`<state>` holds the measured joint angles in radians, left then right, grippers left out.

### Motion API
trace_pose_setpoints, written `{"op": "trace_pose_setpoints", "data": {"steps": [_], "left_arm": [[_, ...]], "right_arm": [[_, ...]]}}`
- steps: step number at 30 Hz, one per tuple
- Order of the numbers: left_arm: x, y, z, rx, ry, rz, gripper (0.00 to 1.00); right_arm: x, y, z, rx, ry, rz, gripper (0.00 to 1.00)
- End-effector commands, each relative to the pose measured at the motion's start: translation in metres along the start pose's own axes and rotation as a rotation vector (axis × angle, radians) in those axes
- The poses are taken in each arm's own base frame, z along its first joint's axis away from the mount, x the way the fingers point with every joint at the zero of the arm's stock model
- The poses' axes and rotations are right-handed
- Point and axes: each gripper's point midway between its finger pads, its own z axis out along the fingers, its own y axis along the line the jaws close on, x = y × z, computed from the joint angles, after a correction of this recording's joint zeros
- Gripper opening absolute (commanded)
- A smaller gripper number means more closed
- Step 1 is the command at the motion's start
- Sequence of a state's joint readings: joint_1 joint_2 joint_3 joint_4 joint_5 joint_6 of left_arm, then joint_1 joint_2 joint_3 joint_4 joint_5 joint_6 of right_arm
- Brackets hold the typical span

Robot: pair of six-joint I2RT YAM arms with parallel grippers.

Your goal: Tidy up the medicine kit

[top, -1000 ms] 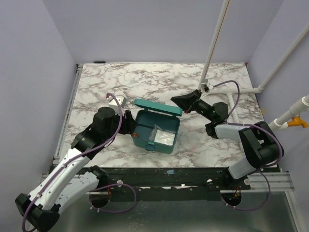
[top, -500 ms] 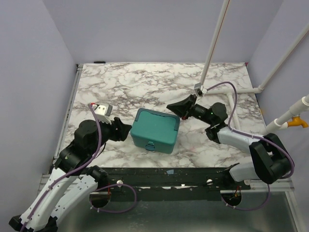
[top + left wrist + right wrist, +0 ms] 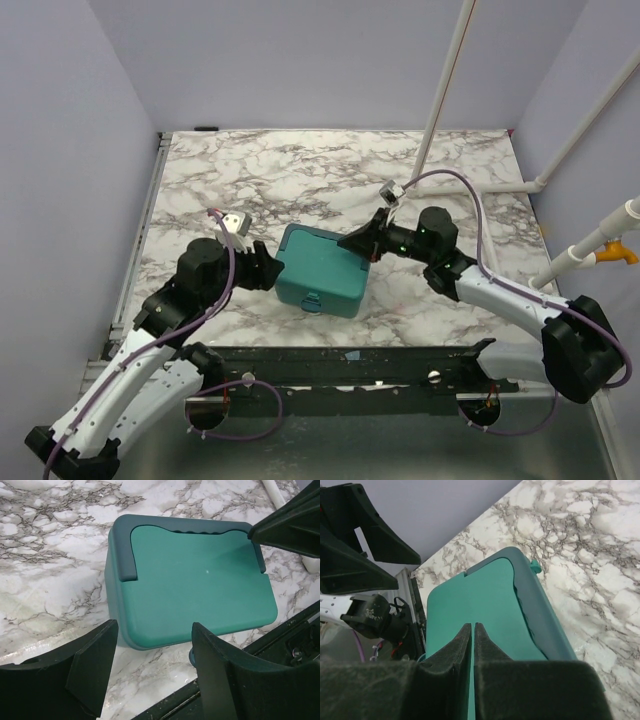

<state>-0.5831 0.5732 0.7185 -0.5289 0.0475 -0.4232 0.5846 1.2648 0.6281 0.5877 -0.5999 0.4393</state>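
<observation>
White-and-black arms (image 3: 140, 375), purple cables (image 3: 440, 173), black wedge-shaped fingers (image 3: 90, 670).

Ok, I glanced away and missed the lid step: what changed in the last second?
The lid of the medicine kit, open a second ago with packets showing, is now down. The left pincer drew back, then returned, open, to the kit's left side. The right pincer, nearly shut, moved in over the lid's far right corner. The kit kept its place on the marble table.
</observation>
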Motion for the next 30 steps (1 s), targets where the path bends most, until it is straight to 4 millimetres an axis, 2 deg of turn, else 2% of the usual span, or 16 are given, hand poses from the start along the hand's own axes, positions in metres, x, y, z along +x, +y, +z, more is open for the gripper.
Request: {"op": "trace_pose_setpoints", "data": {"steps": [1, 7, 14, 19, 23, 30], "left_arm": [[-0.003, -0.005, 0.014, 0.031, -0.014, -0.007, 0.63], [0.014, 0.000, 0.030, 0.012, 0.050, -0.024, 0.63], [0.032, 0.013, 0.040, -0.046, 0.120, -0.033, 0.63], [0.042, 0.018, 0.045, -0.077, 0.168, -0.040, 0.63], [0.040, 0.017, 0.046, -0.074, 0.166, -0.049, 0.63], [0.010, 0.011, 0.039, -0.074, 0.084, -0.033, 0.63]], "right_arm": [[0.012, -0.001, -0.006, 0.097, 0.078, 0.032, 0.09], [0.045, -0.008, -0.009, 0.163, 0.182, 0.095, 0.09], [0.081, -0.020, -0.011, 0.216, 0.277, 0.145, 0.09], [0.095, -0.026, -0.011, 0.251, 0.322, 0.139, 0.09], [0.086, -0.025, -0.012, 0.263, 0.309, 0.123, 0.09], [0.038, -0.015, -0.024, 0.319, 0.208, 0.054, 0.12]]}}
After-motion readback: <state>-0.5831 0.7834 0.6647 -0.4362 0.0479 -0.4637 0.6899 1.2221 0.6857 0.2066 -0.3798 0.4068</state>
